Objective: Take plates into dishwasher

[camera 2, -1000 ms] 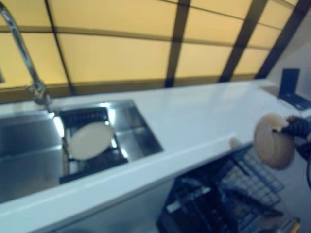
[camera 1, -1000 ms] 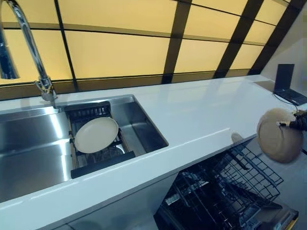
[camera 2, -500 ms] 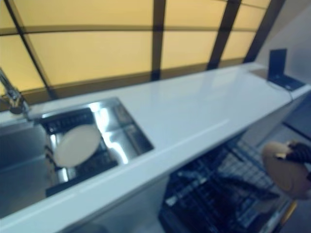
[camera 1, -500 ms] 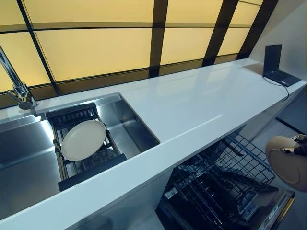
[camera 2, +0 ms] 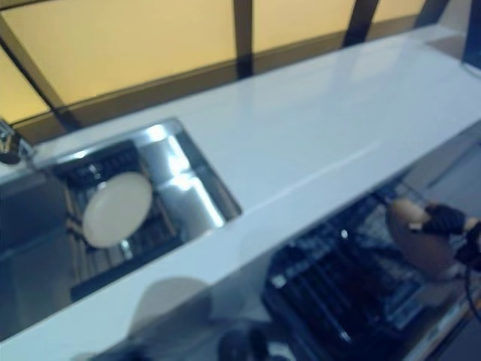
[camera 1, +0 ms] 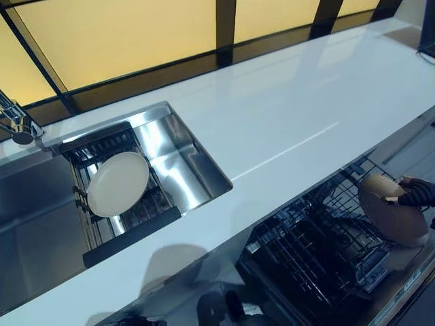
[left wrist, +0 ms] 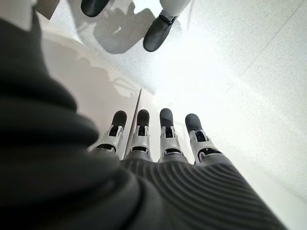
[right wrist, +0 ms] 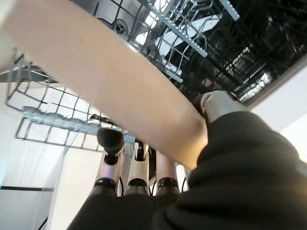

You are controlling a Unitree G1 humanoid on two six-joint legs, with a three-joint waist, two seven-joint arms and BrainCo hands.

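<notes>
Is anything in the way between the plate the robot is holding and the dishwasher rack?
Nothing visible blocks it. The right hand holds the tan plate right above the pulled-out dishwasher rack, with only open air and the rack's own wire prongs below it.

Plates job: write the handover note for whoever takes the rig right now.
Right hand: shut on a tan plate, held on edge above the pulled-out dishwasher rack; not yet slotted in.
Left hand: open, holding nothing, hanging over the floor, seen mainly in its wrist view.
Second plate, white plate, lies on the drying rack in the sink.
Done: one plate brought to the dishwasher.
Left: seat it in the rack, then fetch the white plate.
</notes>
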